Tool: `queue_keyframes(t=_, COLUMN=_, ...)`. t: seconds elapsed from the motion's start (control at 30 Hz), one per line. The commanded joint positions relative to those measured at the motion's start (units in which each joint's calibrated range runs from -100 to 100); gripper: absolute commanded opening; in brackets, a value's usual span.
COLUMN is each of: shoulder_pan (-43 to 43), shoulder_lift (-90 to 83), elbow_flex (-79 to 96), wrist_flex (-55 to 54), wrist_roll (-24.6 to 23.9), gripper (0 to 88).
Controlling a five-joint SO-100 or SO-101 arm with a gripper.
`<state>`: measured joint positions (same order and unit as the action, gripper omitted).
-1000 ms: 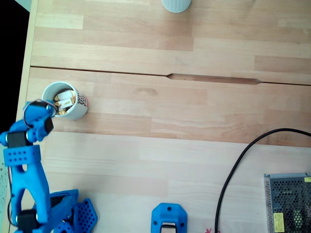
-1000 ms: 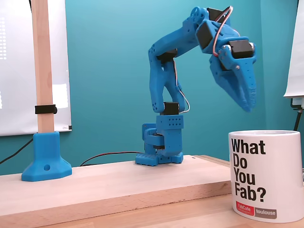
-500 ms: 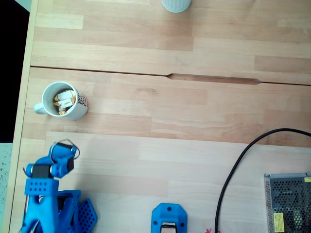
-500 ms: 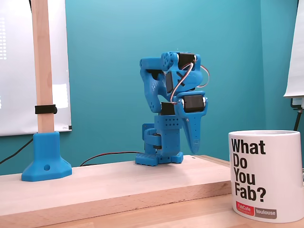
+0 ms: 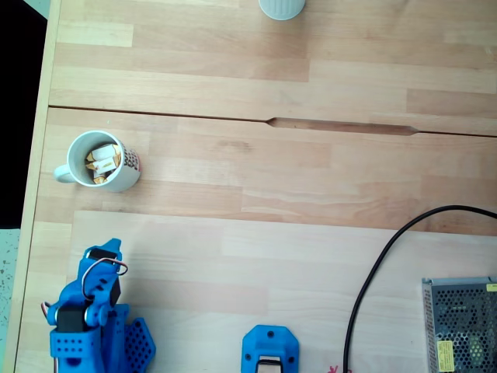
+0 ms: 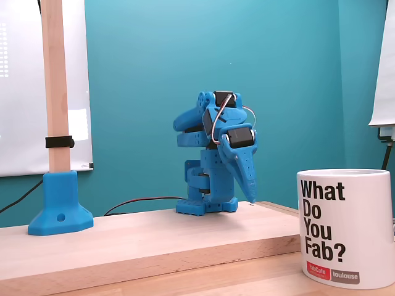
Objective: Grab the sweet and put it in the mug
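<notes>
Folded low over my own base, my gripper (image 5: 109, 250) shows in a fixed view from above as a blue tip pointing up the picture; from this angle I cannot tell whether my fingers are together or apart. One mug (image 5: 102, 161) stands well beyond the tip, up the picture and a little left, handle to its left. Inside it lie wrapped sweets, at least two (they overlap, so the count is unsure); one sweet (image 5: 101, 158) shows its white wrapper and gold ends. One pale cup (image 5: 281, 7) sits at the far edge, well to the right. One black cable (image 5: 373, 272) curves at right.

In a fixed view from the side, my gripper (image 6: 249, 196) hangs with its fingers pressed together, tip just above the wooden table (image 6: 142, 234), holding nothing. One white mug (image 6: 344, 227) printed "What Do You Fab?" stands in the foreground, right of my fingers.
</notes>
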<state>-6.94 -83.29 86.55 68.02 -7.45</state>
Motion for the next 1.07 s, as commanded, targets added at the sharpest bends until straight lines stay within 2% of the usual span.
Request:
queue_keyframes(t=0.0, shoulder_pan=0.6, shoulder_lift=-5.5, elbow_flex=0.1, wrist_flex=0.2, wrist_roll=0.2, gripper=5.5)
queue_keyframes(t=0.27, shoulder_pan=0.5, shoulder_lift=-10.4, elbow_flex=1.9, wrist_flex=0.4, wrist_roll=0.3, gripper=5.5)
queue_keyframes(t=1.03, shoulder_pan=0.6, shoulder_lift=-10.8, elbow_flex=2.0, wrist_flex=0.3, wrist_roll=0.1, gripper=5.7)
